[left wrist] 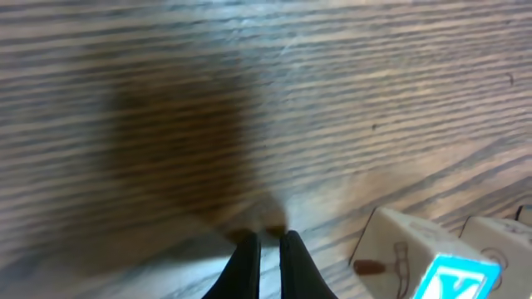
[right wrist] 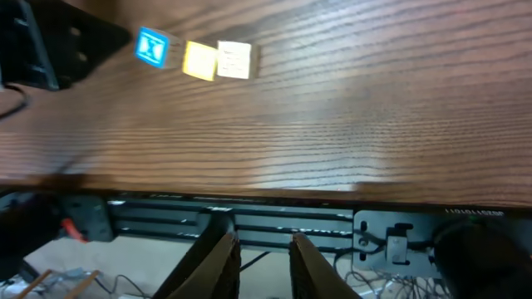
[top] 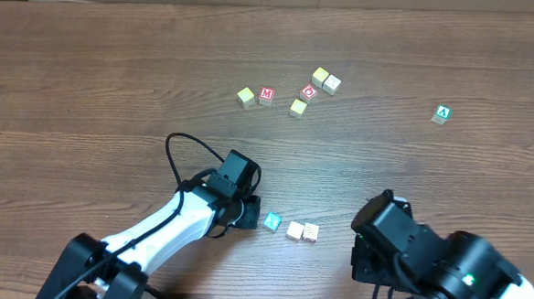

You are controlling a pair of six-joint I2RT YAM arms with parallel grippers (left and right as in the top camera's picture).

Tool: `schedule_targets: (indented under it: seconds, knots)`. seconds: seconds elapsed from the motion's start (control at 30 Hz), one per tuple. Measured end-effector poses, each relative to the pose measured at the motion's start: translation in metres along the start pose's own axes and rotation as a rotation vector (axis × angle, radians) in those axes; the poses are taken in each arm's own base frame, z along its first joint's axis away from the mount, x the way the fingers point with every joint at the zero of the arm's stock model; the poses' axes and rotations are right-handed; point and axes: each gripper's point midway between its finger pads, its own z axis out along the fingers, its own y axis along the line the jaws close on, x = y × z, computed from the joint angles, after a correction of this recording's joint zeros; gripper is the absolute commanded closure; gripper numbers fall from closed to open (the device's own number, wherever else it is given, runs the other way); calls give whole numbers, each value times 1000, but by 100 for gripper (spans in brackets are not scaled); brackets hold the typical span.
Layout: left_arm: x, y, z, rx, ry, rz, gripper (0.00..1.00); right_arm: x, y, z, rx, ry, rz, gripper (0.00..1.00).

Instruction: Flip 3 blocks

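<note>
surface: brown wood-grain worktop (top: 115, 87) | left gripper (left wrist: 266, 239): closed, empty, just beside teal block (top: 271, 221) | right gripper (right wrist: 259, 245): narrowly parted, empty (past worktop edge) | two cream blocks (top: 297, 230): just beside teal block

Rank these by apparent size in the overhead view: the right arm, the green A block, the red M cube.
1. right arm
2. green A block and red M cube: look alike, not ranked.
</note>
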Motion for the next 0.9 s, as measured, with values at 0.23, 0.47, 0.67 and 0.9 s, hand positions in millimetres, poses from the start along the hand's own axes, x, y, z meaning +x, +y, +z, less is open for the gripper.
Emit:
schedule_targets:
  seconds: [0.23,0.47,0.67,0.9]
  knots:
    - [-10,-15,6,76,-20,9,96,5,-4,16,15,30,12,76]
    - [-5,-23,8,112,2,33,96,7,-2,16,7,39,16,76]
    - [3,-42,11,140,20,98,96,7,-2,16,5,41,16,75]
    - [3,-52,14,163,32,115,96,8,-1,16,1,47,16,75]
